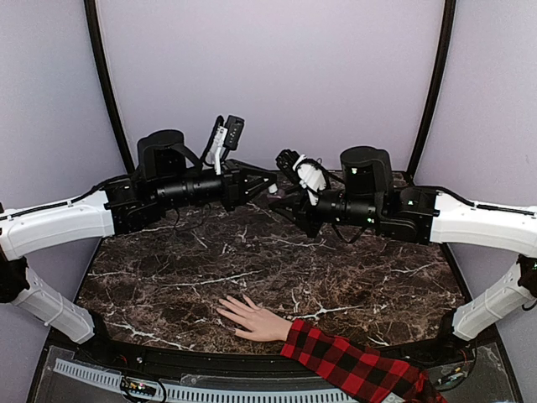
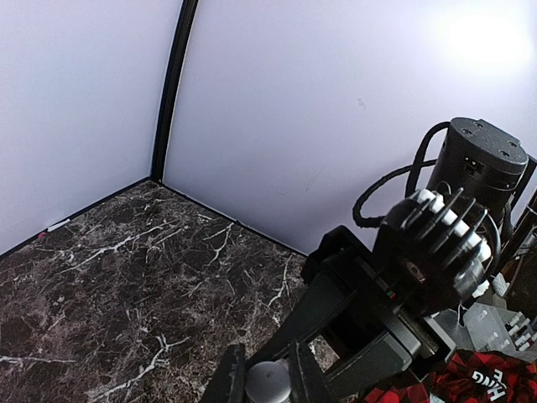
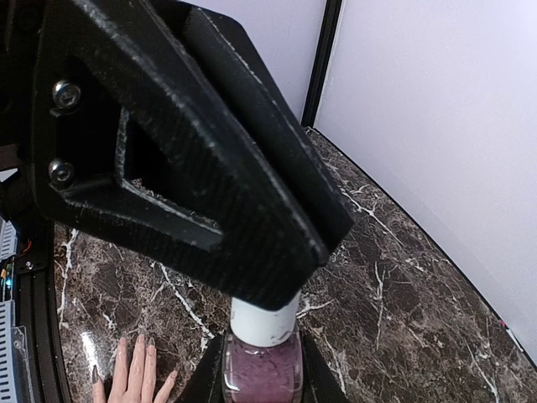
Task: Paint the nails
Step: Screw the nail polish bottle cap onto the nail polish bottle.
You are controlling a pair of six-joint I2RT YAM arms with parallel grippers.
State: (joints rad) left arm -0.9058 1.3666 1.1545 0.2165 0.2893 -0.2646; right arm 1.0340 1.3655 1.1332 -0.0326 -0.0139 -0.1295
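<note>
Marble, dark brown with white veins, forms the counter, which has a straight-edged outline. Pale lavender walls close it in on the far side and both flanks, with thin black poles running up where the panels meet. A bright light glares on the wall in the left wrist view.

Both arms reach inward and meet above the far half of the counter, near its middle. The right end effector is narrowed onto a small polish bottle of mauve liquid. One black finger presses each side of the glass, and the bottle stands upright and off the marble. Its white cap rises into a broad black finger plate that hides its top in the right wrist view. In the left wrist view, the left end effector is drawn in close. Its two fingers sit tight on either side of the cap's pale round top, and no gap shows.

The mannequin hand lies flat, palm down, at the near edge of the counter, a little left of centre and well apart from the bottle. Its fingers are spread and point toward the left edge. The nails are plain and pale. A red-and-black plaid sleeve trails off over the near right edge.
</note>
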